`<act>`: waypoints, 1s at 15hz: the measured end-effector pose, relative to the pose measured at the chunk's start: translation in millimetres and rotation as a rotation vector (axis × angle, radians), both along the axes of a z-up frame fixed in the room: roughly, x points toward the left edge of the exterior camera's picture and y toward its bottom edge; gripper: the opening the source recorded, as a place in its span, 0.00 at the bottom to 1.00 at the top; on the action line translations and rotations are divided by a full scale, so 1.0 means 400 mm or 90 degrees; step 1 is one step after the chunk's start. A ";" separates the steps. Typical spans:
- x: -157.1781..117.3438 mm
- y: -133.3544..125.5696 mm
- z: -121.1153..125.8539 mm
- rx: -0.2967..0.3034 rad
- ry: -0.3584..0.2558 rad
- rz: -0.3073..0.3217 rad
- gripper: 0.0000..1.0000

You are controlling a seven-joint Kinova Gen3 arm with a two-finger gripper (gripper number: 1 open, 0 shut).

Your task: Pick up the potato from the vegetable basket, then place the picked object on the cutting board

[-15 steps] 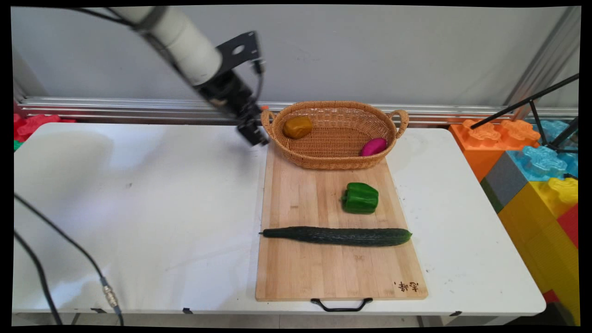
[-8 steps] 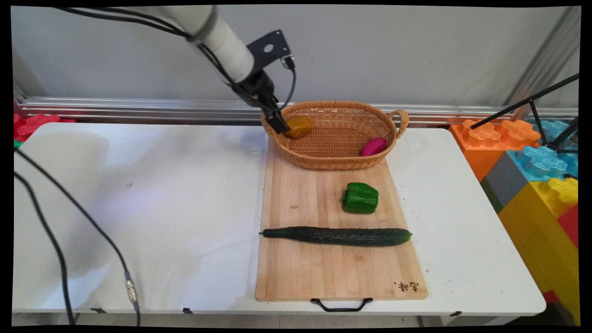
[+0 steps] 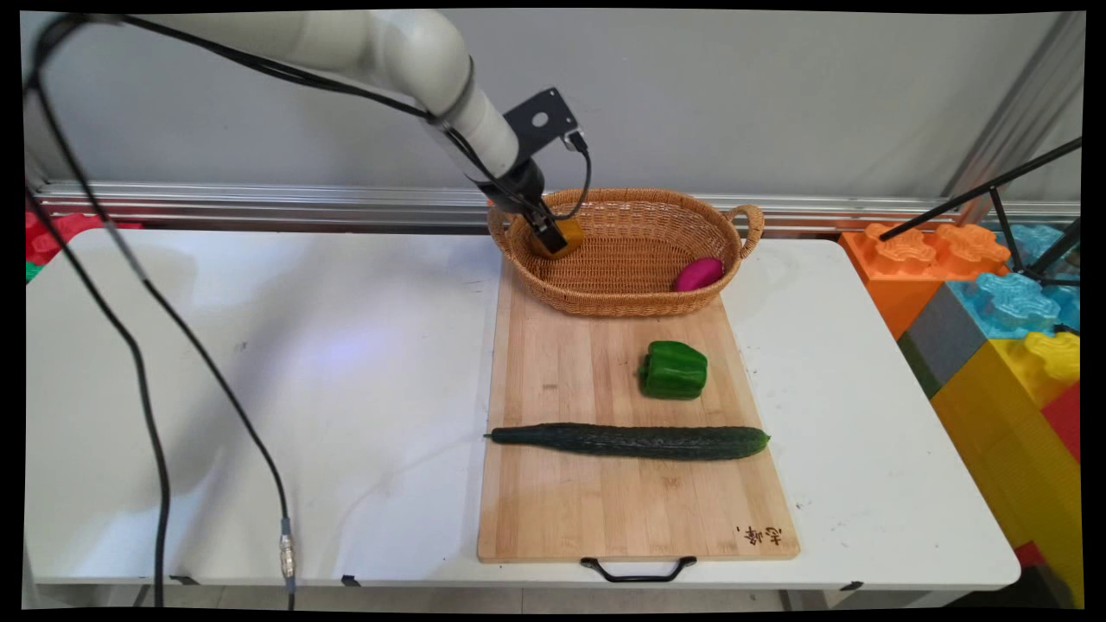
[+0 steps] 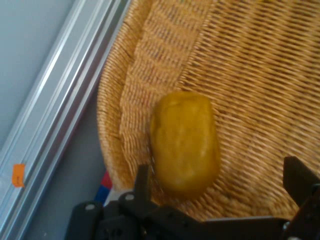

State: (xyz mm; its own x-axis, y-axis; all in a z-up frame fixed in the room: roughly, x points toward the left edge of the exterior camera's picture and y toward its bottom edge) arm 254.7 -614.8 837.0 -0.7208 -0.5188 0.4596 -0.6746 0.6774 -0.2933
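Yellow-brown rounded potato-like lump [image 4: 185, 142] lay at the left end of the oval woven wicker basket [image 3: 631, 298], across from a magenta oval object [image 3: 697, 274]. Black two-finger gripper [image 4: 217, 182] stood spread wide, fingers [image 4: 142, 182] straddling it, unclenched.

One wicker basket [image 3: 622, 298] at 12 o'clock on the board. Two items inside it: one yellow-brown potato [image 4: 185, 142] at its 9 o'clock end, one magenta vegetable [image 3: 697, 274] toward 4 o'clock. One wooden cutting board [image 3: 562, 510] on the worktop [image 3: 259, 389]. Two vegetables on the board: one green bell pepper [image 3: 673, 370], one cucumber [image 3: 631, 441] at the pepper's 6 o'clock. Five things total besides the board.
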 end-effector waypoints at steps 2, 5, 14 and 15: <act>-0.010 -0.032 -0.039 -0.007 -0.002 0.013 1.00; -0.023 -0.067 -0.087 -0.016 -0.003 0.029 1.00; -0.058 -0.103 -0.163 -0.018 0.003 0.047 0.00; -0.061 -0.099 -0.160 -0.020 0.006 0.049 0.00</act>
